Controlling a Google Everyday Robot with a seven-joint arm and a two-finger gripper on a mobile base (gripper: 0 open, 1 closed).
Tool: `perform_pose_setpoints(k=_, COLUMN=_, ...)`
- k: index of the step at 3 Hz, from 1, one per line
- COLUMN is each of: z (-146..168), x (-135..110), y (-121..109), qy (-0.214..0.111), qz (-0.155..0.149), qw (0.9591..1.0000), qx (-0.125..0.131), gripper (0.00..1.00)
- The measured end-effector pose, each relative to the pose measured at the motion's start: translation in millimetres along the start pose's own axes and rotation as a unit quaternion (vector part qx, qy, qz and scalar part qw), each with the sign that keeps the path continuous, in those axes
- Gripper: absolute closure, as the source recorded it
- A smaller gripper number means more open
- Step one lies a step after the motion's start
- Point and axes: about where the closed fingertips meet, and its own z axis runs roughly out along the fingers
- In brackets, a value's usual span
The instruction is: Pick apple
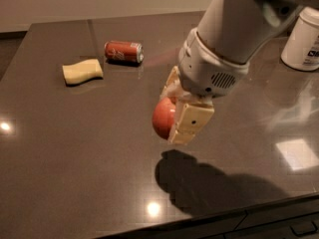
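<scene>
We see the apple (162, 119) clamped in the gripper (173, 114), hanging clear of the table (75, 148), its shadow (199, 183) at 6 o'clock, the can (123, 52) at 11. We judge the pick done; only holding remains.

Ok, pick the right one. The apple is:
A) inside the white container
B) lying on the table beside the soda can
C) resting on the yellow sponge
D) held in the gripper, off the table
D: the apple sits between the jaws of the gripper, and its shadow falls on the table below, apart from it.
</scene>
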Motion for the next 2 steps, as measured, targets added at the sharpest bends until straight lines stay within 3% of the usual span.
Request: perform_pose_setpoints(k=2, z=-36, x=-22, y=-7, qy=-0.014, qz=-0.033, qw=0.9991, qx=0.022, gripper=1.0)
